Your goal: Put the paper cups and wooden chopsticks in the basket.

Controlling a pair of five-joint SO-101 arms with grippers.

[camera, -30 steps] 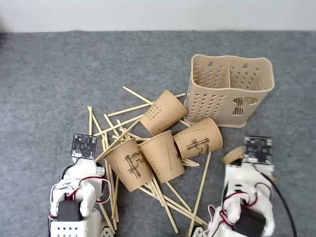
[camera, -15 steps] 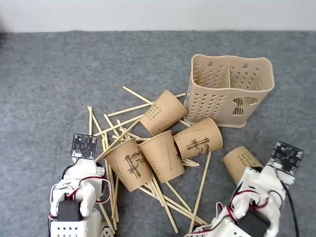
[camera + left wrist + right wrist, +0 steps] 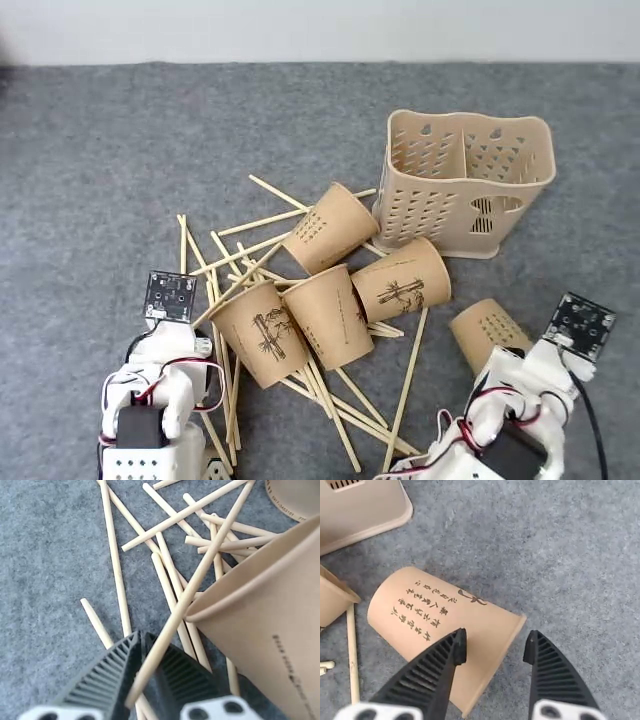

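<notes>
Left arm: the left arm (image 3: pixel 160 400) sits low at the near-left edge of the grey worktop (image 3: pixel 150 150), wrist pointing towards the pile.
Left end effector: the left end effector (image 3: pixel 141 639) is clenched, its tips pressed together just above the scattered sticks. 1 crossing chopstick (image 3: pixel 200 575) runs over it and leans on the rim of the nearest cup (image 3: pixel 270 630); whether it is pinched is hard to tell.
Right arm: the right arm (image 3: pixel 520 400) is at the near-right edge, angled outward.
Right end effector: the right end effector (image 3: pixel 495 647) is spread wide and grasps nothing, its 2 fingers straddling the rim end of the lone cup (image 3: pixel 435 612).
Paper cups: 5, all lying on their sides. 4 clustered cups (image 3: pixel 330 315) lie mid-worktop over the sticks, and the lone cup lies apart, near the right arm.
Chopsticks: the chopsticks (image 3: pixel 116 565) number more than 10, loose on the worktop. The exact count is unclear where they cross and pass under cups.
Basket: 1 basket (image 3: pixel 420 205) stands upright behind the cluster, with 2 compartments visible.
</notes>
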